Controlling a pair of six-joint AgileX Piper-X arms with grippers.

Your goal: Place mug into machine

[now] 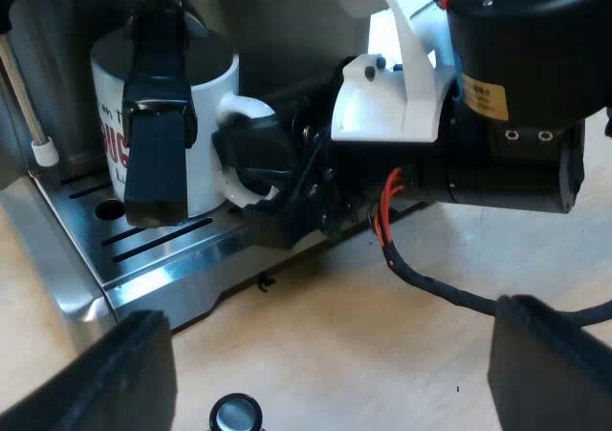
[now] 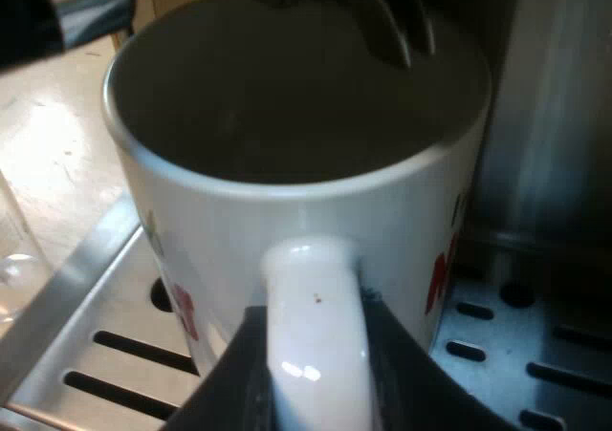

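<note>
A white mug point(image 1: 206, 106) with red lettering stands on the slotted drip tray point(image 1: 158, 245) of the espresso machine, under the brew head. The holder's dark handle point(image 1: 153, 135) juts out in front of the mug. My right gripper point(image 1: 256, 168) reaches in from the side, and its black fingers are shut on the mug's handle point(image 1: 239, 111). In the right wrist view the mug point(image 2: 287, 211) is very close. Its handle point(image 2: 311, 297) sits between my right gripper's point(image 2: 316, 364) fingers, and a dark spout point(image 2: 382, 10) hangs over the rim. My left gripper point(image 1: 325, 374) hovers open over the wooden table, back from the machine.
A steam wand with a white tip point(image 1: 43, 149) hangs beside the mug. A small round black and silver knob point(image 1: 234, 414) stands on the table point(image 1: 382, 335) near my left gripper. Clear glass point(image 2: 14, 269) shows beside the tray point(image 2: 105, 307). The right arm's body point(image 1: 507, 96) spans the space before the machine.
</note>
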